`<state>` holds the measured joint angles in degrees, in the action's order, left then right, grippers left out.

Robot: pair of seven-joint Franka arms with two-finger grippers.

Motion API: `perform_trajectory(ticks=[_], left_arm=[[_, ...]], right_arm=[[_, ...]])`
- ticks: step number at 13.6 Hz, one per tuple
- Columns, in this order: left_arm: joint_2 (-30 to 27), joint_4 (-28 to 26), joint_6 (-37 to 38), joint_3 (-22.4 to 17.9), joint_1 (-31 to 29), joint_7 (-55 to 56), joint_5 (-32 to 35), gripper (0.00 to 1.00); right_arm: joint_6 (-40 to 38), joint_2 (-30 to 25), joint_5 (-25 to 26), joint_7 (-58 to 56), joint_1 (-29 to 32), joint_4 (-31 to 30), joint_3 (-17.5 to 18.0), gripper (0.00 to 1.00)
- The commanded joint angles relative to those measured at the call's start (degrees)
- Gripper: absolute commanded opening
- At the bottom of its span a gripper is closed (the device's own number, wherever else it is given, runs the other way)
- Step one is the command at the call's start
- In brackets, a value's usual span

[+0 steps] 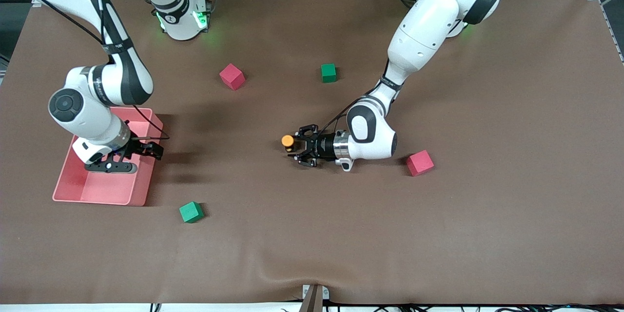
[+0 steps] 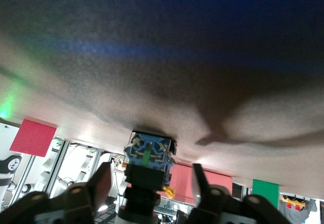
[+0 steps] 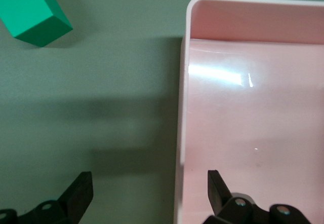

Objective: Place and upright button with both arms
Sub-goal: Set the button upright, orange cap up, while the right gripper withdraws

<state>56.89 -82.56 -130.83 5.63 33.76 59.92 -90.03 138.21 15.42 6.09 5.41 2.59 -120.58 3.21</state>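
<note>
While the brown cloth-covered table [image 1: 312,253] lies flat and matte, one crease at its near edge, the right arm moves, its right gripper [image 1: 127,156] spread empty over the rim of the glossy pink tray [image 1: 105,190]. Toward the left arm's end of the table, the left gripper [image 1: 301,145] lies low at mid-table, fingers [image 2: 101,181] parted around the button [image 1: 288,141] — not clamped on it. The button's round orange cap faces up; from the left wrist view its blue-and-black body rests against the cloth. With a small base and rounded cap it could tip or roll if a finger brushes it while pulling away.
</note>
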Motion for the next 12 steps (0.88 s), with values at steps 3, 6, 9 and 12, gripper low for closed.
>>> perform_trajectory(ticks=[3, 6, 9, 12], left_arm=[[-0.64, -0.14, 0.22, -0.27, 0.08, -1.21, -0.06, 1.00], [-2.65, -2.85, 0.31, -0.27, -1.06, -1.12, 5.27, 1.00], [-5.90, -4.36, 0.40, -0.53, -1.85, -0.42, 13.71, 1.00], [-8.90, -4.01, 3.37, -0.62, -5.09, 0.90, 22.22, 1.00]], right_arm=[[-8.37, -6.80, 1.12, -0.22, -2.58, 0.07, 0.48, 1.00], [-18.39, -8.12, 1.12, -0.14, -5.23, 6.39, 0.48, 1.00], [-20.87, -11.81, 0.42, -0.22, -5.41, 8.34, 0.66, 1.00], [-34.81, -14.63, -0.19, -0.14, -6.90, 17.44, 0.66, 1.00]])
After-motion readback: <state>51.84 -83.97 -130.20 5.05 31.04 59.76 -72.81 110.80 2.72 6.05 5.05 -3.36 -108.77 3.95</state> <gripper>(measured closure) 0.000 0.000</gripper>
